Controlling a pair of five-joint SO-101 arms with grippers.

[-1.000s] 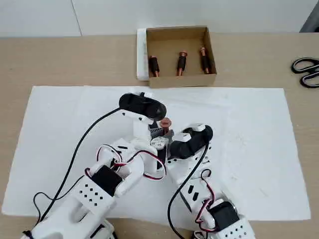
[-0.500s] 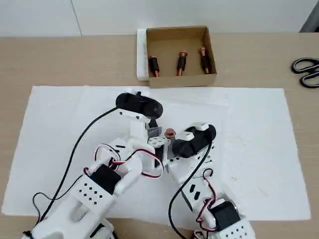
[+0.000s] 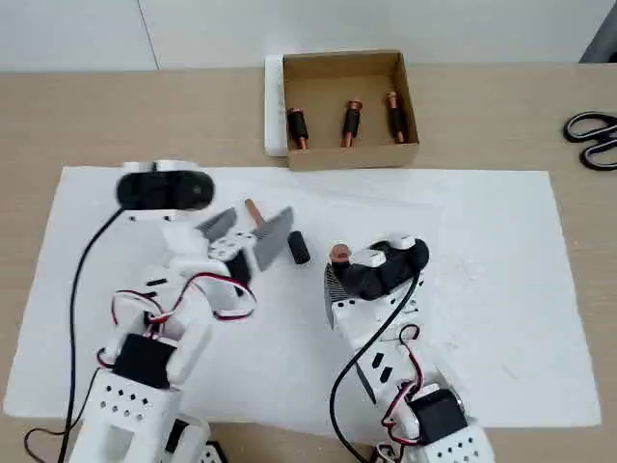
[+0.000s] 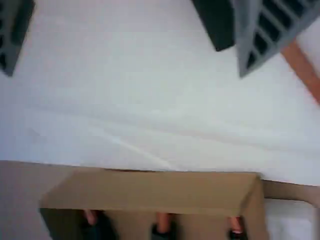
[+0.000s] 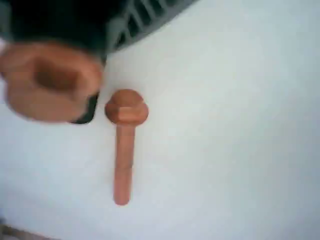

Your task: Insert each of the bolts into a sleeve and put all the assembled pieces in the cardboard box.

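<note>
Counter of pale wood grain, with a wide sheet of white paper spread flat over it. Left gripper, made of ribbed grey plastic, hangs over the paper with its jaws spread wide and gripping nothing. Near one fingertip lies a loose bolt, a slim copper-coloured rod with a flanged head. A short black cylindrical sleeve lies on the paper between the two grippers, closer to the left one. Right gripper is clamped on a gripped bolt, with the round copper head showing. Beyond the paper sits the square, open-topped cardboard box, holding three assembled pieces side by side. Black-handled scissors rest at the counter's edge on the right arm's side.
</note>
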